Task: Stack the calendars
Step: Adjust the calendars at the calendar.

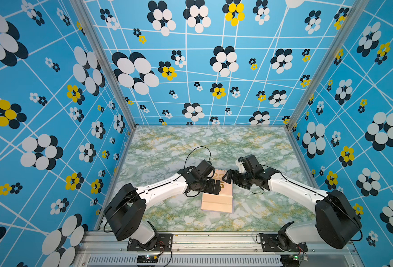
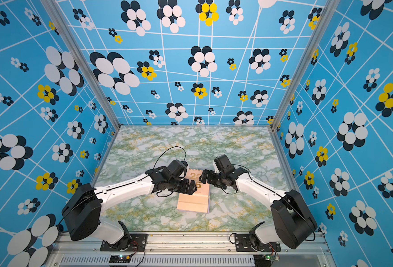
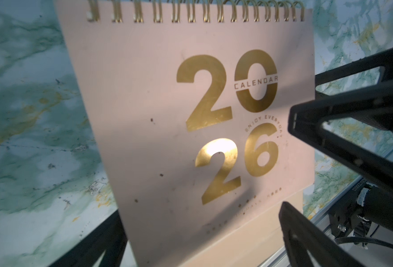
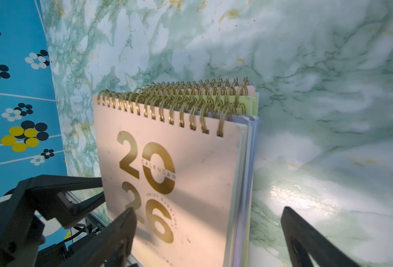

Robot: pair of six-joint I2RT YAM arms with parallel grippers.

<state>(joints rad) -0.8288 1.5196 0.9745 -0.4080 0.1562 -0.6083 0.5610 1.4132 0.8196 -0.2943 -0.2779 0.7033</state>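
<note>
1 stack of calendars (image 1: 217,203) shows 1 peach cover (image 3: 167,115) topmost.

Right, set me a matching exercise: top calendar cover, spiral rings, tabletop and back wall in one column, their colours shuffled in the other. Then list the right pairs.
Things
1. top calendar cover
2. spiral rings
3. tabletop
4. back wall

Colours
a. gold
b. green and white marble with yellow veins
c. blue with white lines and flower shapes
d. peach-pink

Pairs: 1-d, 2-a, 3-b, 4-c
</note>
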